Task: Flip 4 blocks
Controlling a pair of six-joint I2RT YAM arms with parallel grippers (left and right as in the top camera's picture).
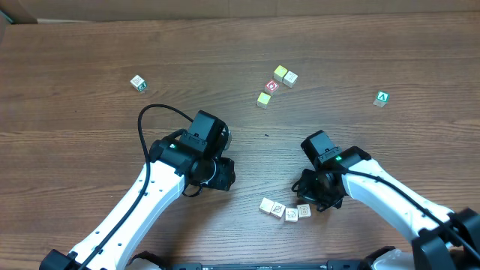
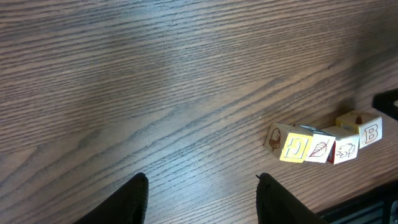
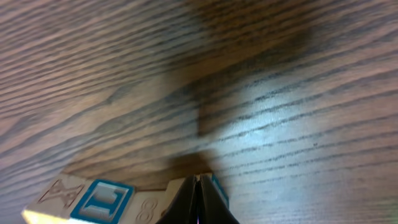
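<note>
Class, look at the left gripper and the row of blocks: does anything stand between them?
Nothing visible does. Only bare table lies between the open left gripper and the blocks. The shut right gripper sits at the row's far end, not in the path.

Four pale blocks (image 1: 278,211), six other cubes (image 1: 271,86), two arms (image 1: 142,199).

The left arm (image 1: 154,187) bends inward, its jaws parted and empty; the right arm (image 1: 382,191) reaches low, jaws pressed together.

The closed tool (image 3: 199,182) hangs over blue-lettered blocks (image 3: 102,200).
</note>
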